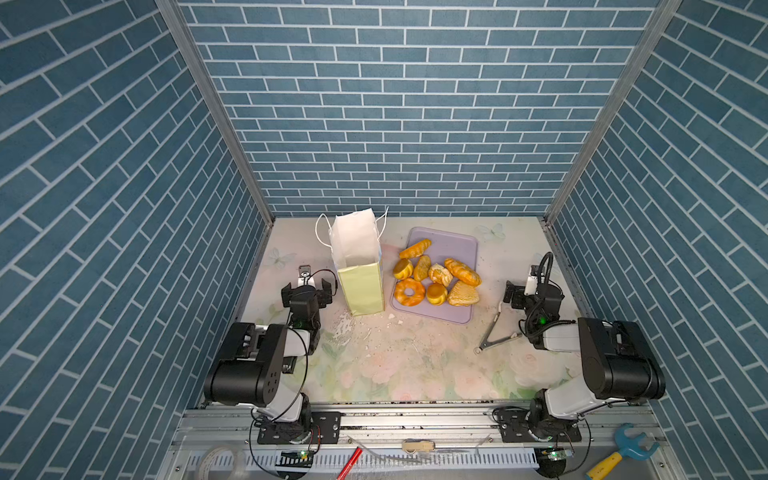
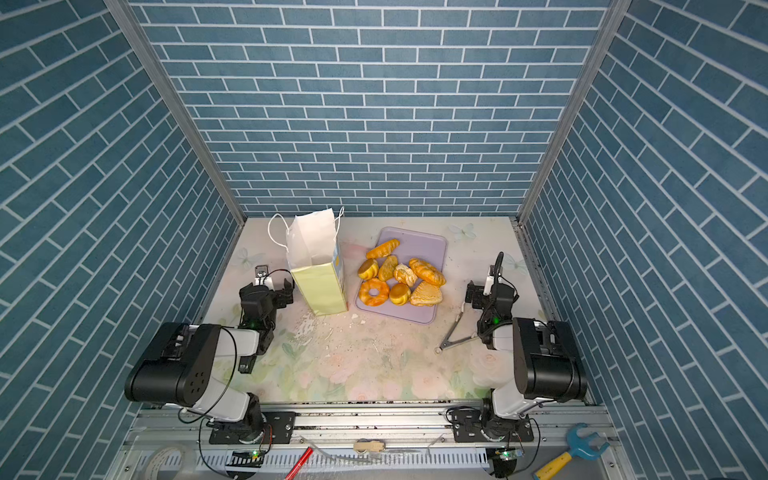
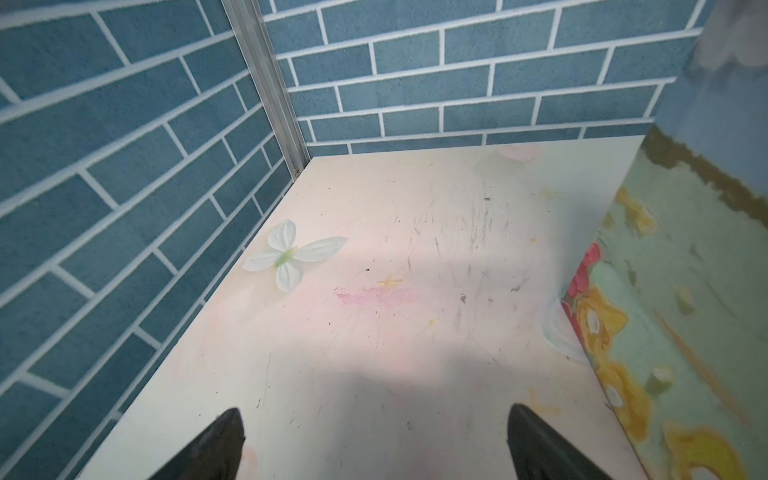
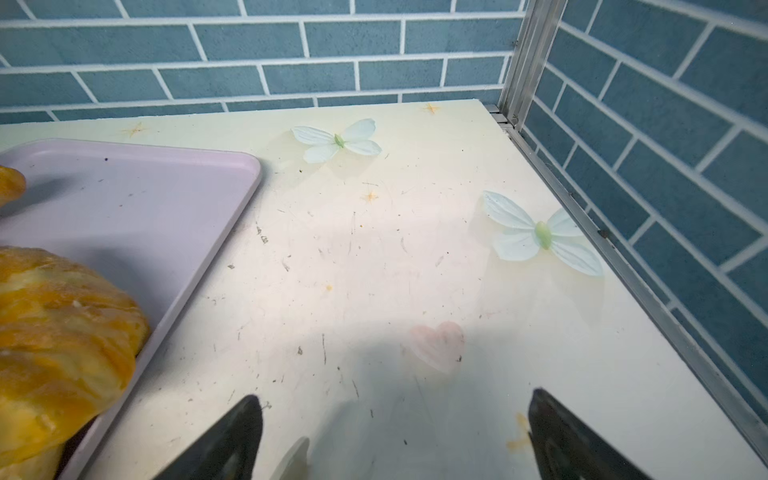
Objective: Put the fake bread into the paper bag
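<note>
A: So, item one: paper bag (image 1: 360, 286). Position?

B: Upright on the table (image 1: 395, 365), left of centre in both top views. Pale yellow-green outside, white inside, mouth open, white cord handles standing up. The left wrist view shows a colourful print on the side facing that arm.

A: Item two: fake bread (image 1: 439, 274). Count and place?

B: Eight pieces, all on the lilac tray (image 1: 457, 245), which lies just right of the bag. Whether tray and bag touch, I cannot tell. In the near row, a ring doughnut (image 1: 409, 292) is on the left, a triangular piece (image 1: 462, 295) on the right and a round bun (image 1: 436, 294) between them. Behind them are a second bun and the long twisted loaves. The far right corner of the tray is bare.

A: Item three: left gripper (image 3: 374, 415). State?

B: Low over the table, just beside the bag's left side and apart from it. Fingers spread wide, only table surface between them.

A: Item four: right gripper (image 4: 395, 399)?

B: Low, to the right of the tray, near its edge. Fingers spread wide, gripping nothing. One loaf on the tray shows at the margin of its wrist view.

A: Sundries?

B: Metal tongs (image 1: 492, 332) lie on the table between the tray and the right arm. A toy wrench (image 1: 633, 442), blue with a yellow handle, lies on the front frame, well apart from the tray.
</note>
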`<action>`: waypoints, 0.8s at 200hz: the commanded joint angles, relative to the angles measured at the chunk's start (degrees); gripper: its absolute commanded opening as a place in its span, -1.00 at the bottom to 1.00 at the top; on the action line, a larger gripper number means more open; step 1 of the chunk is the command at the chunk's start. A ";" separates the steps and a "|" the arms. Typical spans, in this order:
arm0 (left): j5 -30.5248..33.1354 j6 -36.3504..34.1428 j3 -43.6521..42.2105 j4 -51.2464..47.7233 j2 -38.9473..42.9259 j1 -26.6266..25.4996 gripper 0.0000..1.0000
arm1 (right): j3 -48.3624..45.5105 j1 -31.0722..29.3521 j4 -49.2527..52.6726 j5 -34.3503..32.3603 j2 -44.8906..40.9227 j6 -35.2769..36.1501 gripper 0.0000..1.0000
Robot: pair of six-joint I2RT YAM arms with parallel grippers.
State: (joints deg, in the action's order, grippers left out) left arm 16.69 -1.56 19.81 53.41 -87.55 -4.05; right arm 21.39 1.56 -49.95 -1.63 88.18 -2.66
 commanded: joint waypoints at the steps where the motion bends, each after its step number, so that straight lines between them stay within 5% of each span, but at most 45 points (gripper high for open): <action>1: 0.28 -0.46 0.99 -0.89 -0.25 -0.21 0.99 | 0.85 0.25 -0.44 0.57 0.19 0.63 0.98; 160: 0.21 -0.51 1.03 -0.94 -0.25 -0.25 0.99 | 1.20 0.44 0.19 0.22 0.24 0.18 0.98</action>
State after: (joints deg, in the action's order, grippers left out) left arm 16.69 -1.56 19.81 53.41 -87.55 -4.05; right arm 21.39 1.67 -49.93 -1.65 88.18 -2.68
